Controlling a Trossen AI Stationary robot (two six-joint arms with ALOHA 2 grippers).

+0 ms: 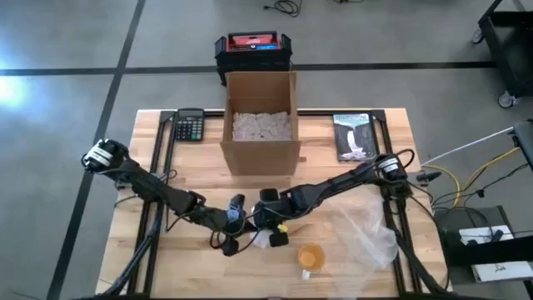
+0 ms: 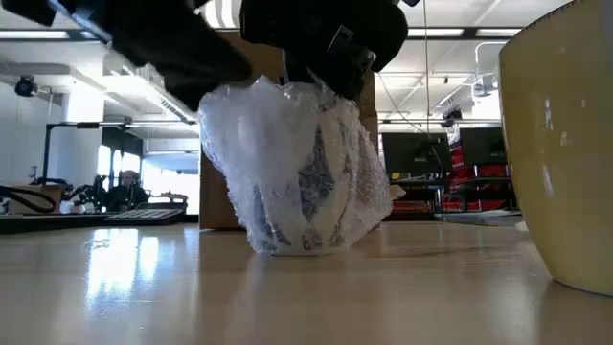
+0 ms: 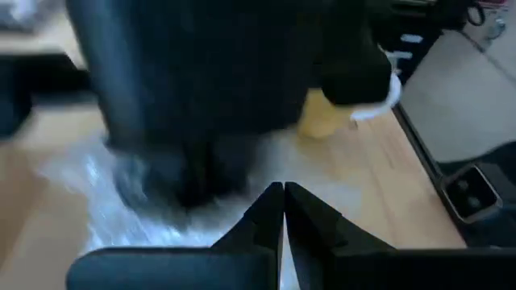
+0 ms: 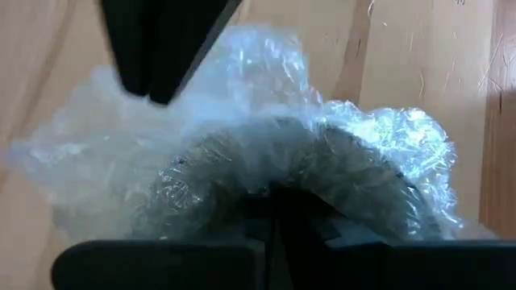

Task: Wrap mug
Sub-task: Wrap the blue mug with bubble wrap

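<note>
A mug with a dark pattern, covered in clear bubble wrap (image 2: pixel 302 172), stands on its base on the wooden table (image 1: pixel 166 267) near the front middle. The wrapped mug also shows in the right wrist view (image 4: pixel 266 161). My left gripper (image 3: pixel 283 195) comes from the left and is shut at the wrap's upper left. My right gripper (image 4: pixel 270 221) comes from the right and is shut at the top of the wrapped mug. Both grippers meet over the bundle (image 1: pixel 258 237) in the high view. My left gripper is shut at the bundle's upper left, slanting down from the table's left. How many layers of the bubble wrap it has, if any, cannot be told. The wrap shows behind the fingertips (image 4: pixel 157 80) while the mug stays on the table. My right gripper is shut on the bubble wrap over the mug's top edge (image 4: pixel 266 189), coming from above and from the table's right. Its own fingers hide the exact place of contact. The mug stands upright on the table under it.
A plain yellow mug (image 1: pixel 310 257) stands just right of the bundle, close to the low camera (image 2: pixel 565 144). A loose sheet of bubble wrap (image 1: pixel 366 235) lies at the front right. At the back stand an open cardboard box (image 1: pixel 260 121), a calculator (image 1: pixel 190 125) and a book (image 1: pixel 354 136).
</note>
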